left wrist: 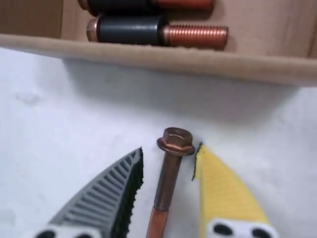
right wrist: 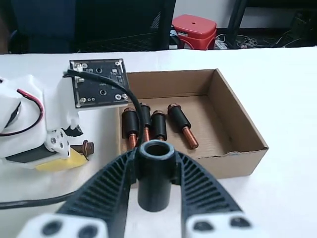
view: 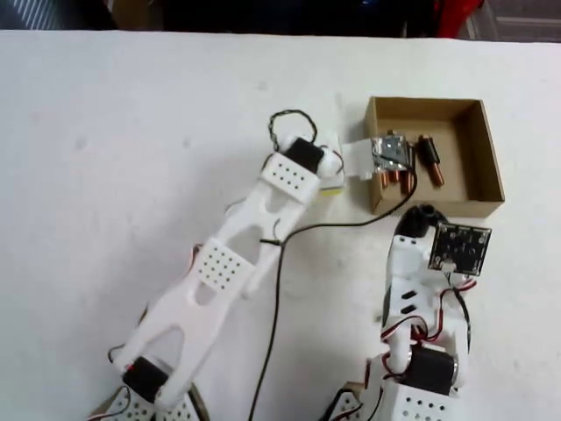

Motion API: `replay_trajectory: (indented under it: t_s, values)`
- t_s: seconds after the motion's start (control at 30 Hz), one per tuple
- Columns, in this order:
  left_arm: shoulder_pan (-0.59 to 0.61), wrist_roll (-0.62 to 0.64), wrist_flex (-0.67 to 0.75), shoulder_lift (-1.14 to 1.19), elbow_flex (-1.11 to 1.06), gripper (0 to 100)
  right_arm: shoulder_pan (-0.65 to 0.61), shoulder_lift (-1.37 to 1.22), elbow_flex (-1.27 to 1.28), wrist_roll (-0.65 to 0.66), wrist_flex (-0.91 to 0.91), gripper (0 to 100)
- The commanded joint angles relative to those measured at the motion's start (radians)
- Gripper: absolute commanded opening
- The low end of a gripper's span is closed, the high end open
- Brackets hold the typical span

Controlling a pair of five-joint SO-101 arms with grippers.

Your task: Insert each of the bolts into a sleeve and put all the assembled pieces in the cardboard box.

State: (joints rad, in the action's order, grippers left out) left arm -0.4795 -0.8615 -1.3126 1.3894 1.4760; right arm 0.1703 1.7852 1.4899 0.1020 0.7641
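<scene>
A white table (view: 131, 132) is seen, with the cardboard box (view: 462, 132) placed at the upper right of the high view. The left gripper (left wrist: 168, 156) is set just left of the box, the right gripper (right wrist: 156, 158) just below it. Four assembled pieces (right wrist: 179, 118) are laid inside the box. An upright black sleeve (right wrist: 155, 181) is clamped by the right gripper. A bolt (left wrist: 167, 178) is seen along the left gripper's middle, head toward the box; whether it is clamped cannot be told.

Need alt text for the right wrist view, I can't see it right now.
The right gripper holds a black sleeve upright in its jaws. Beyond it, the cardboard box contains four assembled pieces; beside the box, the left gripper has a bolt between its fingers.
</scene>
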Motion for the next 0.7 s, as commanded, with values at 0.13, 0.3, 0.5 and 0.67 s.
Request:
replay_trajectory:
  t_s: [0.13,0.3,0.5,0.67]
  values:
    - [0.018,-0.017,-0.057,-0.015,0.002,20,0.027,0.01,-0.012,0.011,-0.022,1.8]
    - [0.018,-0.017,-0.058,-0.015,0.002,20,0.027,0.01,-0.012,0.011,-0.022,1.8]
    - [0.018,-0.017,-0.061,-0.018,0.002,20,0.027,0.01,-0.012,0.011,-0.022,1.8]
    - [0.018,-0.017,-0.06,-0.015,0.002,20,0.027,0.01,-0.012,0.011,-0.022,1.8]
